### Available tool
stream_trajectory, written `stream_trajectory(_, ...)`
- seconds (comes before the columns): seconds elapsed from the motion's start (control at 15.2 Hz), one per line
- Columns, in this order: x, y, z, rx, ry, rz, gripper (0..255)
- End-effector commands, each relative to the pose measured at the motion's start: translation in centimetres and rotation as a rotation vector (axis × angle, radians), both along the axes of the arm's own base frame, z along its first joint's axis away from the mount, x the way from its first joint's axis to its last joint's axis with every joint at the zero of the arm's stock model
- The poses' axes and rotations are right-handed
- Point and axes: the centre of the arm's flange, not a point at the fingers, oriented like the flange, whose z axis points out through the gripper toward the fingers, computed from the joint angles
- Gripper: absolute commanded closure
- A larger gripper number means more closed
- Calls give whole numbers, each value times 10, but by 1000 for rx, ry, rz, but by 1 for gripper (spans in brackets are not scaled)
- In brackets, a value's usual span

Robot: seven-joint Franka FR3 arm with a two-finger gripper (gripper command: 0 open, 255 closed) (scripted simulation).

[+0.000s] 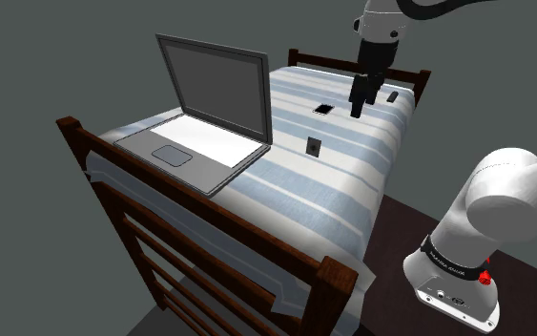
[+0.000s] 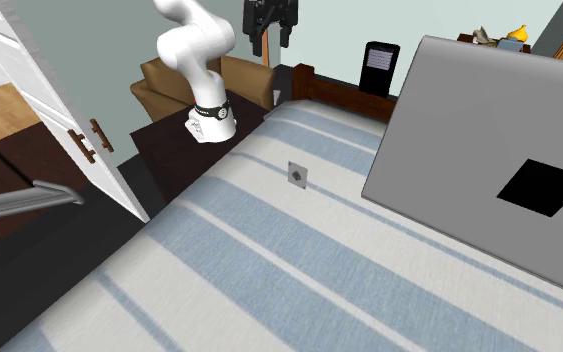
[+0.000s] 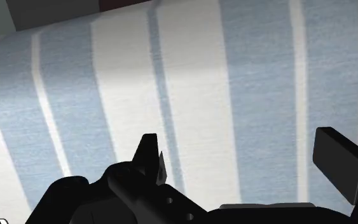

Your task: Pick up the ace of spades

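Gripper (image 1: 359, 107), shoulder view: all black, fingers pointing down, hanging above the far end of the bed (image 1: 285, 205), close to the far rail.
Arm (image 1: 505, 205), shoulder view: white, rising from the picture's lower right and reaching over the bed's far corner.
Target, ace of spades (image 1: 314, 146), shoulder view: small white card with one dark mark at its centre, standing upright on the striped cover about midway across the bed, in its near half; well apart from the gripper and nearer the foot than the gripper is.
Laptop (image 1: 204, 134), shoulder view: grey, lid open, on the bed's near half along the picture's left edge of the bed.
Dark card (image 1: 324, 110), shoulder view: dark face with a pale border, flat on the cover between the ace of spades and the far rail, just beside the gripper.

Gripper (image 2: 272, 40), second exterior view: at the picture's top, above the bed's far end.
Target, ace of spades (image 2: 296, 175), second exterior view: upright on a pale stripe, a single dark pip showing, apart from the laptop (image 2: 469, 160) lid and untouched.
Armchair (image 2: 169, 85), second exterior view: brown, beyond the bed's far corner, behind the arm's base.

Gripper (image 3: 241, 149), wrist view: both fingers (image 3: 339, 159) stand wide apart, nothing between them; jaws spread.
Cover, wrist view: blue and white stripes of the bed (image 3: 190, 76) lie beneath the fingers.
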Motion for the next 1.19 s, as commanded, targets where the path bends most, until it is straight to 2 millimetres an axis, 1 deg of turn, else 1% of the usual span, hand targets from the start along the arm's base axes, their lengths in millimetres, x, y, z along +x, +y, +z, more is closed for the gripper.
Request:
stream_trajectory(0.0, 0, 0, 0, 0, 0, 0, 0)
stream_trajectory(0.33, 37, 13, -48, -61, -100, -334, 0)
stream_trajectory(0.59, 71, 12, -83, -111, -180, -600, 0)
stream_trajectory(0.86, 106, 0, -116, -160, -260, -867, 0)
stream_trajectory(1.12, 139, -23, -144, -209, -340, -1134, 0)
